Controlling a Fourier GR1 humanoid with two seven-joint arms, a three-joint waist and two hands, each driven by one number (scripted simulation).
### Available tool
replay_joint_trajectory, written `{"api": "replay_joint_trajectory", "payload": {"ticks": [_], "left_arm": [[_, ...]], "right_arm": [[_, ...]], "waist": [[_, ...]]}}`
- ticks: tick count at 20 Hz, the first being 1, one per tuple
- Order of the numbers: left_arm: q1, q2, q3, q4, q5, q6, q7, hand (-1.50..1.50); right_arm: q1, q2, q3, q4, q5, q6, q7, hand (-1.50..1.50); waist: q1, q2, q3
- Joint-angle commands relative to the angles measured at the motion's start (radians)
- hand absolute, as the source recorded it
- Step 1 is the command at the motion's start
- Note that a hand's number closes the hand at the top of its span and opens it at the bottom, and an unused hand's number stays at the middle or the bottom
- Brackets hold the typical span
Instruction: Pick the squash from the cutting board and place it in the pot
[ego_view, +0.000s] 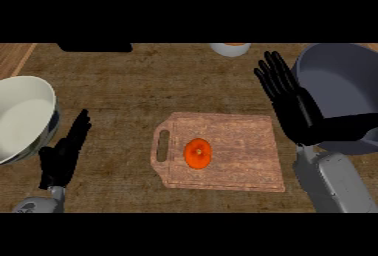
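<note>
Down-left of the right hand (295, 107), well apart from its fingers (275, 70), the squash (198, 153) sits on the cutting board (244, 150), left of the board's centre. Right fingers straight, spread, holding nothing; the pot (343, 75) lies just behind that hand. Left hand (65, 150) rests open near the lower-left edge, beside a white bowl (26, 115), also holding nothing. Squash looks small, round, orange w/ a stem dimple on top: prob. light, stiff, smooth-skinned, may roll. Best taken across its sides, thumb opposite fingers. No labels or writing visible on anything on the desk (111, 90).
</note>
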Motion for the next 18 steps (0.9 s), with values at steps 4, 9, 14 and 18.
{"api": "replay_joint_trajectory", "payload": {"ticks": [4,9,14,18], "left_arm": [[-0.112,-0.034,0.037,-0.101,0.029,0.035,0.025,0.00],[-0.206,-0.053,0.055,-0.157,0.079,0.049,0.135,0.00],[-0.201,-0.022,0.086,-0.214,0.091,0.064,0.197,0.00],[-0.163,-0.010,0.109,-0.221,0.103,0.045,0.188,0.00]], "right_arm": [[-0.205,-0.022,0.076,0.202,0.065,0.220,-0.088,1.50],[-0.248,-0.112,0.191,0.334,0.397,0.193,-0.279,-1.50],[-0.287,-0.052,0.160,0.562,0.374,0.312,-0.653,-1.50],[-0.436,-0.115,0.138,0.699,0.422,0.420,-0.777,-1.50]], "waist": [[0.079,0.024,0.031],[0.098,0.035,0.034],[0.080,0.027,0.034],[0.060,0.020,0.031]]}}
